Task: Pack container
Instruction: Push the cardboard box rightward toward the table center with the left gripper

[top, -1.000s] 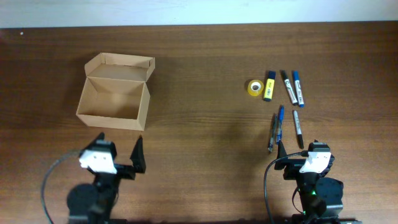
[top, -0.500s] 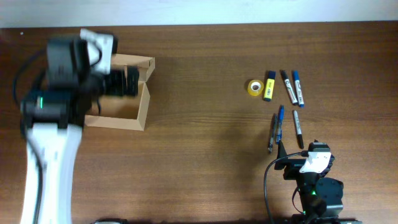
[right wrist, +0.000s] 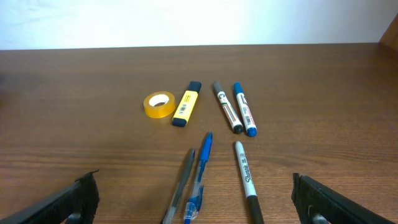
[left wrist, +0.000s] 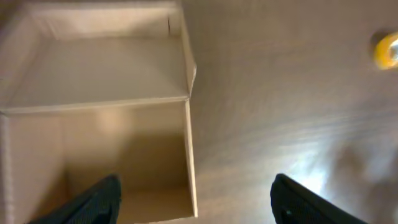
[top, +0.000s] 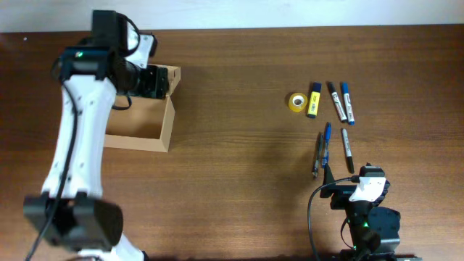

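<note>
The left gripper is spread wide, its 2 dark fingers holding nothing. Directly beneath it runs a side wall of the container, so 1 finger hangs over the box's tan cavity and the other over the bare wooden table. I cannot tell whether either finger touches the cardboard. Just ahead of the fingers, beyond the cavity, the hinged flap lid stands folded open. Far off beyond the outer finger, at the edge of the wrist view, a blurred yellow tape roll lies on the wood. The right gripper is likewise wide apart and grips nothing, sitting low over the table. Between its fingers and just ahead lie a grey pen and a blue pen, side by side and nearly touching, with a black marker just to their right. Farther ahead a loose row of 4 things crosses the wood: the tape roll at the left, a yellow highlighter just beside it, then a black-capped marker and a blue-capped marker close together. The overhead view places the container well apart from this gripper, across the table to its left.
</note>
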Action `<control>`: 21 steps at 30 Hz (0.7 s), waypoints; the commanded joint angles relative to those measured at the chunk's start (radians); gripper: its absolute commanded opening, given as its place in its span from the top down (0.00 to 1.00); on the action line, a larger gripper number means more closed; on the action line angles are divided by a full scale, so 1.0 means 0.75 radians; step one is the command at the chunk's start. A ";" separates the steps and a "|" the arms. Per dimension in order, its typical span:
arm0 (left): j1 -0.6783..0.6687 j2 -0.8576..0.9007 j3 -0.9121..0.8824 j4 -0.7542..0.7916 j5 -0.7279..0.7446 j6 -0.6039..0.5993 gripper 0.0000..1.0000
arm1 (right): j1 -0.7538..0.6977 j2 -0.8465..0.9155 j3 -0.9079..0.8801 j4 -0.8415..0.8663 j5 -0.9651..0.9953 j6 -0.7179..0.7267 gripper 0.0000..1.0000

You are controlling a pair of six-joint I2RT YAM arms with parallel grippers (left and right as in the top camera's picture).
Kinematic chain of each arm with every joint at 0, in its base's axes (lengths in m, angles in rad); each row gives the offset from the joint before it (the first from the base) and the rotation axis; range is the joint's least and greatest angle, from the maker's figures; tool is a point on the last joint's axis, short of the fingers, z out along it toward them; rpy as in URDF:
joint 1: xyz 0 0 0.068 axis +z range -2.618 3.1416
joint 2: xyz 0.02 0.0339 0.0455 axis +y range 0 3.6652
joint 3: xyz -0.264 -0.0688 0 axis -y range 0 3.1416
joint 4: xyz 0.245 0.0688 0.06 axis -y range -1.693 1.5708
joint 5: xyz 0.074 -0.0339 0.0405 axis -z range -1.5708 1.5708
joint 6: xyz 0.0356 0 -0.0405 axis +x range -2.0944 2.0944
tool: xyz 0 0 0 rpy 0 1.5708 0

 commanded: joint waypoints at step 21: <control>-0.016 0.605 0.010 -0.028 -0.030 -0.012 0.86 | -0.006 -0.011 -0.009 -0.004 -0.007 0.016 0.01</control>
